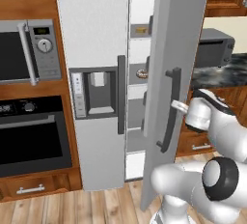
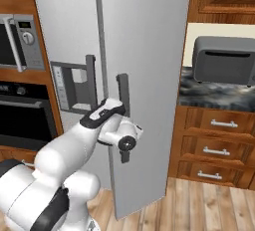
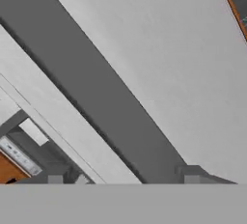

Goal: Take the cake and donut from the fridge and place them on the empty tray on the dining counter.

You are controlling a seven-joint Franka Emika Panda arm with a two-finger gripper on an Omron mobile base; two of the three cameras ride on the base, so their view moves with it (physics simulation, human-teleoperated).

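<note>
1. Robot arm (image 1: 212,170) fills the lower right of the left base view; its white wrist reaches up to the dark vertical handle (image 1: 170,109) of the fridge's right door.
2. Gripper (image 1: 177,105) sits at that handle, about mid-height of the bar. In the hand view the finger tips (image 3: 192,178) stand apart on either side of the dark handle bar (image 3: 96,92), not pressed against it: jaws released, nothing grasped.
3. Fridge (image 1: 96,35): silver-grey, side-by-side. Left door shut, with the water dispenser panel (image 1: 96,95) and its own dark handle (image 1: 121,95). Right door (image 1: 176,49) swung partly open, edge toward the left base camera.
4. Through the gap between the doors, white shelves show. Donut (image 1: 142,74) lies on a middle shelf, pale top with brown rim, partly hidden by the door edge.
5. One shelf higher, a small tan-brown piece (image 1: 140,30), probably the cake; too small to tell for certain.
6. Right base view: open door (image 2: 144,75) blocks the fridge interior; wrist (image 2: 122,135) presses close to the handle (image 2: 123,110).
7. Surroundings: microwave (image 1: 26,51) and black wall oven (image 1: 31,136) left of the fridge; toaster oven (image 2: 224,59) on a dark marble counter (image 2: 214,95) with wooden drawers (image 2: 214,145) to the right.
</note>
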